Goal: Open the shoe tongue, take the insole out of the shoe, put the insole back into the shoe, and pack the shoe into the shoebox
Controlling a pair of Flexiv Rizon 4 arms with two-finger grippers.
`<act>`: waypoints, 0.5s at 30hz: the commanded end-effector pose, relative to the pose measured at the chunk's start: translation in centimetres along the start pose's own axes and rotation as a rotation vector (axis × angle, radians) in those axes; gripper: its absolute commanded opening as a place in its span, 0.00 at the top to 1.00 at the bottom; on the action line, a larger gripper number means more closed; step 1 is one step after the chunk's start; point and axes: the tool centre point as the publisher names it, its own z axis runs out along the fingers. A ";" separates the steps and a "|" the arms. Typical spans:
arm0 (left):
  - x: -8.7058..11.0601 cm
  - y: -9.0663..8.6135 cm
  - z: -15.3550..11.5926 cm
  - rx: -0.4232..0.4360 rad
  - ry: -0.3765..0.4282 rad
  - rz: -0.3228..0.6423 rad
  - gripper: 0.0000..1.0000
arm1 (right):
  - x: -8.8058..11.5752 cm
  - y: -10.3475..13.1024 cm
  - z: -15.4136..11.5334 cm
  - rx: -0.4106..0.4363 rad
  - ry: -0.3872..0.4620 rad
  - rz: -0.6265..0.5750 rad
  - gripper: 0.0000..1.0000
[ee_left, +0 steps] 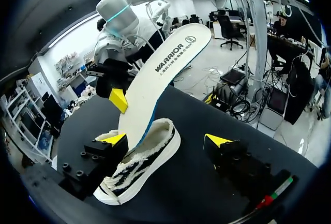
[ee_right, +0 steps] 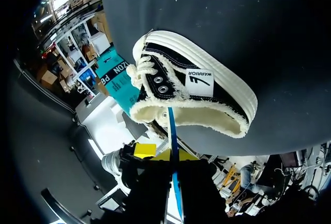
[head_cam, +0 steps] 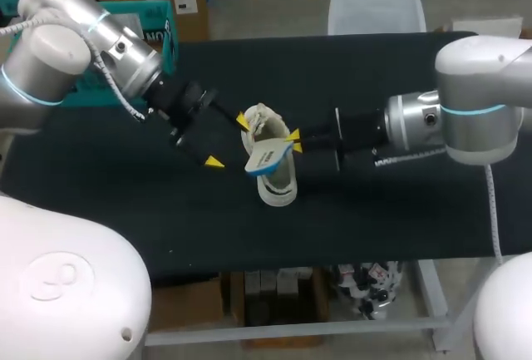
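Foam insole looked light, floppy. Right tool pinched its edge, a sound hold. Lower end sat in shoe. Left tool wide open beside shoe.

the head camera sits high behind the robot and looks down on the whole table from some way off. the left wrist camera is low and close, and it looks across the table at the shoe from its side. the right wrist camera is very near (almost on top of it) and faces the shoe's opening. all three views share the shoe and the insole.
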 end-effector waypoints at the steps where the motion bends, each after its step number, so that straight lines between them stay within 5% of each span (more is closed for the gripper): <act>1: -0.6 0.4 1.0 0.001 -0.017 0.166 0.00 | 0.0 0.1 -0.1 0.011 0.006 -0.001 1.00; 15: -3.0 1.2 2.4 0.049 -0.077 0.136 0.05 | 0.0 0.3 0.0 0.025 0.013 0.002 1.00</act>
